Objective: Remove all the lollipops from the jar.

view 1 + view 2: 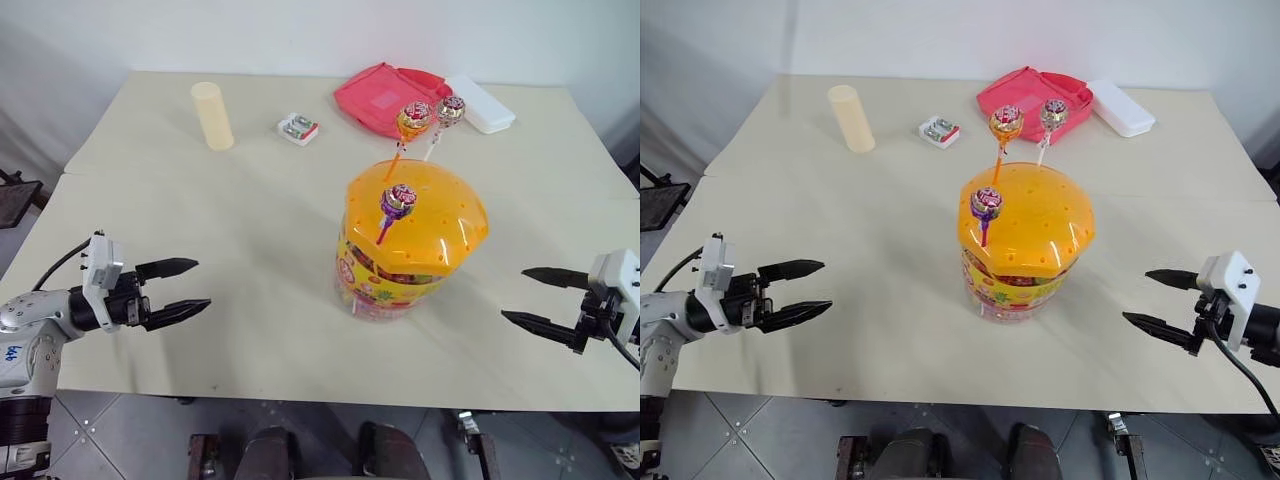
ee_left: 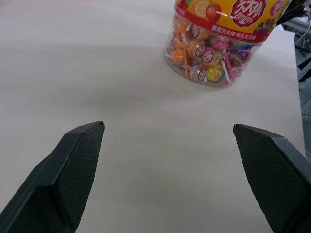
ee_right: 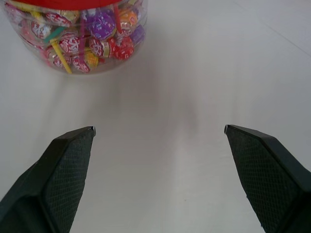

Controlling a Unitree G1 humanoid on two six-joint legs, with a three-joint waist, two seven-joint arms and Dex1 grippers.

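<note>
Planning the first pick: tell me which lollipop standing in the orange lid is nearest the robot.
The purple-wrapped lollipop on the pink stick, at the lid's front. The orange-yellow lollipop and pink-white lollipop stand at the back edge.

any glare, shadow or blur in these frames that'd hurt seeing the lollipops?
Left eye view: even light, soft glare on the domed orange lid of the clear plastic jar; the three wrapped lollipops read sharp. Left wrist view: black gripper fingers soft up close, jar label crisp. Right wrist view: faint shadow on the cream table.
</note>
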